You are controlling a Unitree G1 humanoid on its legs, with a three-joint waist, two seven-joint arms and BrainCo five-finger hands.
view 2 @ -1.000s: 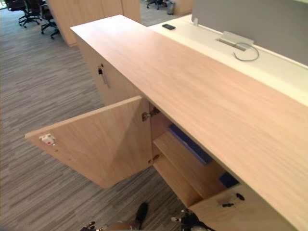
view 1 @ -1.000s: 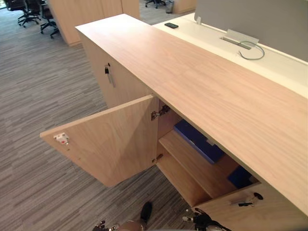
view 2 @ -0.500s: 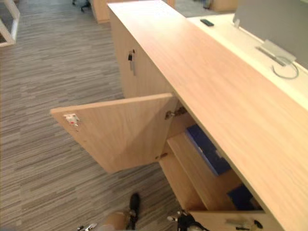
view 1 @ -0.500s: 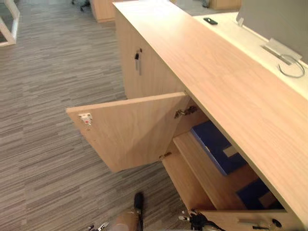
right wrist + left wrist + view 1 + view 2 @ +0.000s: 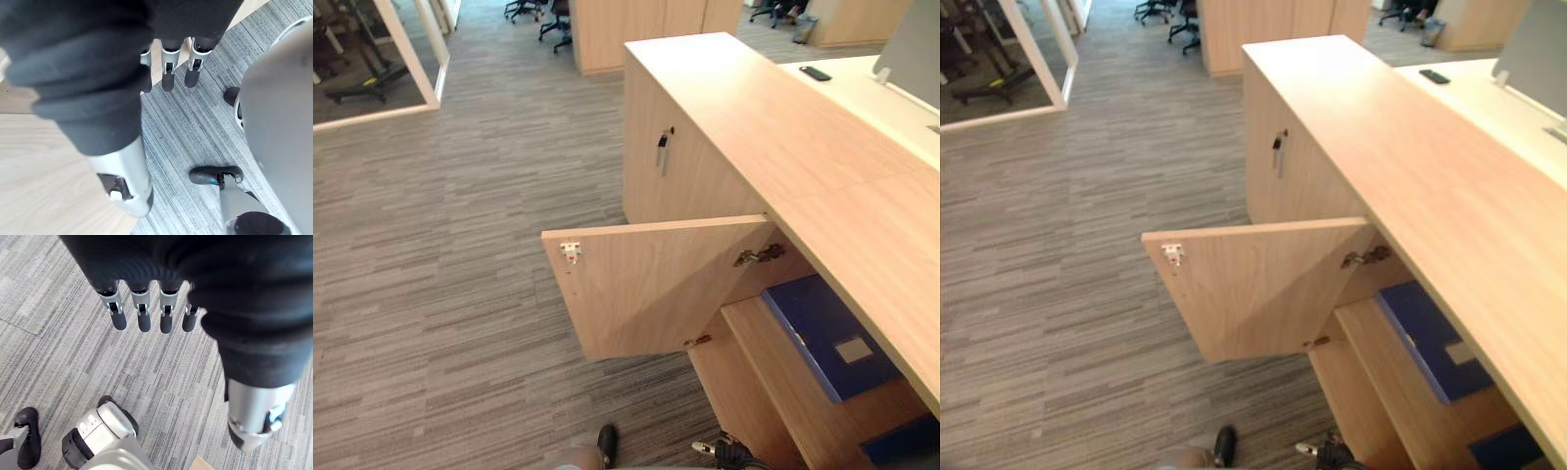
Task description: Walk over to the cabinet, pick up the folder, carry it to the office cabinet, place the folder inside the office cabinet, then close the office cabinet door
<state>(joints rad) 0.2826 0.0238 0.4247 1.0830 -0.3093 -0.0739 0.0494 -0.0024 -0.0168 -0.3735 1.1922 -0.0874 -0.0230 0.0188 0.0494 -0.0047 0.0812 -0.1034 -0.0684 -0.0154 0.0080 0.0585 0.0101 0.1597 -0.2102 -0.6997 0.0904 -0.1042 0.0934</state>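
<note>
Folder (image 5: pixel 827 333) shelved; door (image 5: pixel 656 284) open, ahead of both hands. Left hand (image 5: pixel 144 316) and right hand (image 5: pixel 168 73) hang relaxed, empty. Risk I note: a misjudged reach clips the door's edge.

Bare carpet (image 5: pixel 161 382) below left fingers (image 5: pixel 142 318). Wood panel (image 5: pixel 39 161) just beside right fingers (image 5: pixel 167 81). Open door (image 5: pixel 656 284) juts over carpet, well apart.

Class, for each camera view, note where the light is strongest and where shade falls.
Left eye view: glare whitens the far end of the cabinet top; the blue folder lies in softer shade beneath it. Right eye view: the open door is shaded toward its hinges. Wrist views: the carpet past the left hand and right hand shows no hard shadows.
</note>
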